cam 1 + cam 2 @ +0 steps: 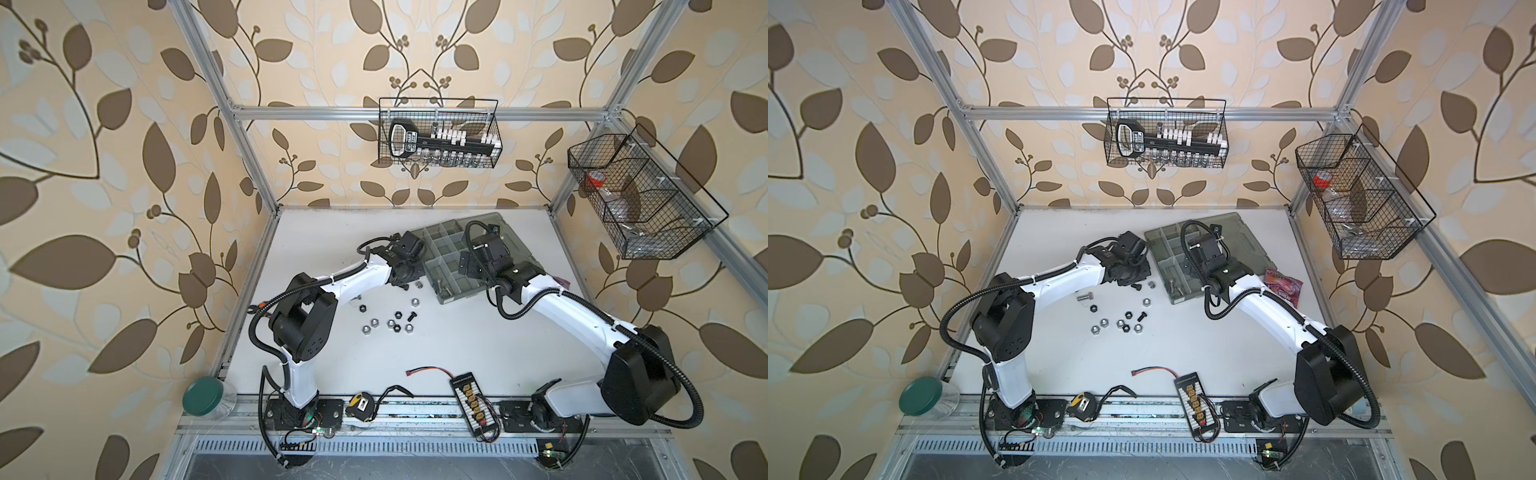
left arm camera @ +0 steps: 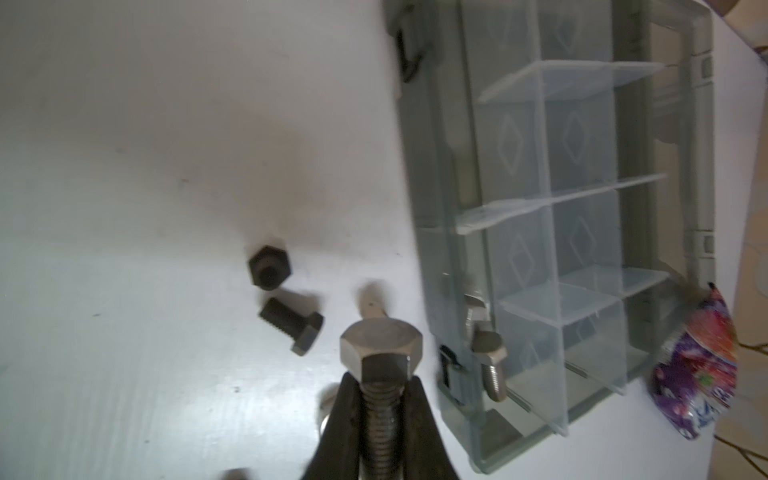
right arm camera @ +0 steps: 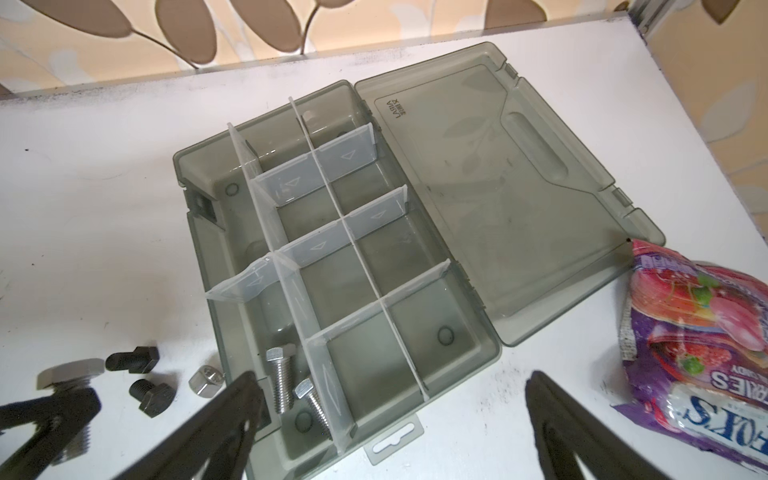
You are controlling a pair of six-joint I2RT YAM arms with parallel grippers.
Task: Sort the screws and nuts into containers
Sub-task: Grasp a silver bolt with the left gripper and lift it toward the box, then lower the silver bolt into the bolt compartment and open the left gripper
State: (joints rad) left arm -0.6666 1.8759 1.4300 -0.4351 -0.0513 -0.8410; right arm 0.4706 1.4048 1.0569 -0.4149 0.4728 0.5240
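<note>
Silver screw [image 2: 380, 353] gripped by its threaded shaft in the left gripper [image 2: 381, 380], jaws pinched narrow on it and the hex head sticking out past the tips; it is held just outside the latch-side wall of the organizer case [image 3: 415, 245]. Two more silver screws [image 3: 280, 382] lie in the case's corner compartment [image 3: 291, 332] on that same side, away from the lid [image 3: 519, 187], which is folded open flat on the table. Two black screws [image 3: 133, 359] and one silver nut [image 3: 206, 380] sit on the table just beside that wall. Farther out from the case is a loose scatter of nuts [image 1: 390, 322], silver and black, with another black screw [image 1: 413, 315] among them. A lone silver screw [image 1: 1086, 298] lies at the scatter's edge farthest from the case. Right gripper [image 3: 392, 374] hangs over the case's end wall, jaws spread wide, nothing between them. Candy bag [image 3: 698, 332] lies just beside the lid's corner.
</note>
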